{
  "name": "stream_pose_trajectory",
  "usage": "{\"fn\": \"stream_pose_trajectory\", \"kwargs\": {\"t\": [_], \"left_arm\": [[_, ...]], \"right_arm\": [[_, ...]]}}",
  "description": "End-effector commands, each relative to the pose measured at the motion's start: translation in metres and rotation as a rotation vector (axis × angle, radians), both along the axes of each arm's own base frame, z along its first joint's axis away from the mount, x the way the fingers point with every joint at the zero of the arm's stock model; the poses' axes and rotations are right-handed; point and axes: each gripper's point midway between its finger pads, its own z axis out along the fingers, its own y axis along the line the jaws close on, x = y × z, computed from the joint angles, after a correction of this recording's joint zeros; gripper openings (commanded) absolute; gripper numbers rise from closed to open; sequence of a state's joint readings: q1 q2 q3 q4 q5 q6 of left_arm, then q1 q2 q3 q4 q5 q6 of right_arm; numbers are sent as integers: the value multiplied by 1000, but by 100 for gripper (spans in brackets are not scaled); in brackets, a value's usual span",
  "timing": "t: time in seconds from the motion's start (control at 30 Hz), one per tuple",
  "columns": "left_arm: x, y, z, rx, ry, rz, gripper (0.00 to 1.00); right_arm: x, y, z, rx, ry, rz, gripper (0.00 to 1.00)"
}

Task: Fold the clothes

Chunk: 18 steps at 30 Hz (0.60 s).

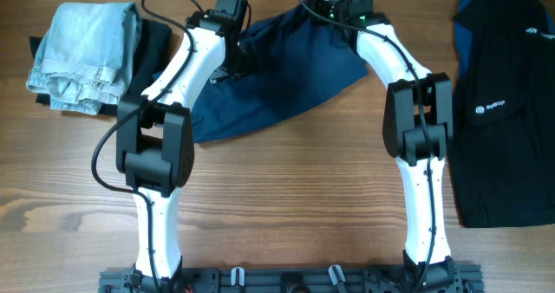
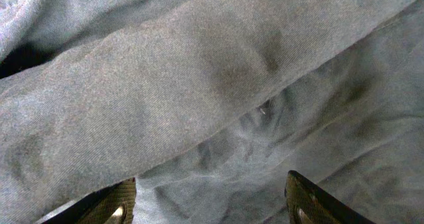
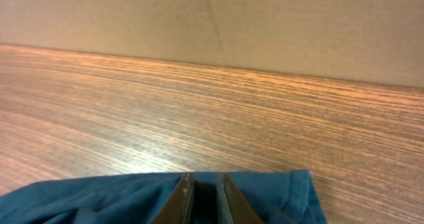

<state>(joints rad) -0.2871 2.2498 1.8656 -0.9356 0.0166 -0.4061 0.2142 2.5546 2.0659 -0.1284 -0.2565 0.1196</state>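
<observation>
My right jaws pinch the edge of the navy clothes [image 3: 99,197] on the desk [image 3: 199,118]; my left jaws hang wide above the same cloth.

One navy garment [image 1: 286,85], one pale denim piece [image 1: 82,50], one black logo garment [image 1: 507,154], one wooden table [image 1: 295,206], two grippers of mine, left gripper [image 2: 212,207] and right gripper [image 3: 204,201]

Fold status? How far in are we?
Early. Done: the pale denim is folded; the navy shorts lie rumpled and spread out. In hand: the right gripper is pinched shut on the shorts' edge, and the left gripper hovers open over the fabric. Left: the whole fold of the shorts.
</observation>
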Motion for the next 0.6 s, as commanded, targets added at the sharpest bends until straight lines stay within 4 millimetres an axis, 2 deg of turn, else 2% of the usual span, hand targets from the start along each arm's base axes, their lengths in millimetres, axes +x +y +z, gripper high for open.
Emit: {"fn": "stream_pose_trajectory", "kwargs": {"t": [0.0,0.07,0.13,0.17,0.2,0.3,0.33,0.4,0.47,0.57], "left_arm": [[3,1,-1,6,-5,-1,73],[3,1,-1,6,-5,-1,73],[3,1,-1,6,-5,-1,73],[3,2,-1,6,-5,-1,73],[4,1,-1,6,-8,-1,73],[9,3,8,7,-35,0,73],[11,3,18,4,-54,2,74],[16,4,42,-9,-105,7,78],[17,4,66,-23,-152,7,84],[14,5,103,-42,-217,8,89]], "right_arm": [[-10,-7,-60,-30,114,-28,13],[-10,-13,-54,-33,129,-36,28],[-8,-22,-37,-32,134,-50,65],[-7,-28,-23,-30,137,-58,87],[-6,-36,-7,-30,139,-69,99],[-14,-65,50,-31,150,-109,100],[-22,-79,72,-33,170,-130,100],[-41,-107,97,-38,225,-170,100],[-66,-133,100,-43,320,-207,100],[-103,-148,81,-46,487,-165,100]]}}
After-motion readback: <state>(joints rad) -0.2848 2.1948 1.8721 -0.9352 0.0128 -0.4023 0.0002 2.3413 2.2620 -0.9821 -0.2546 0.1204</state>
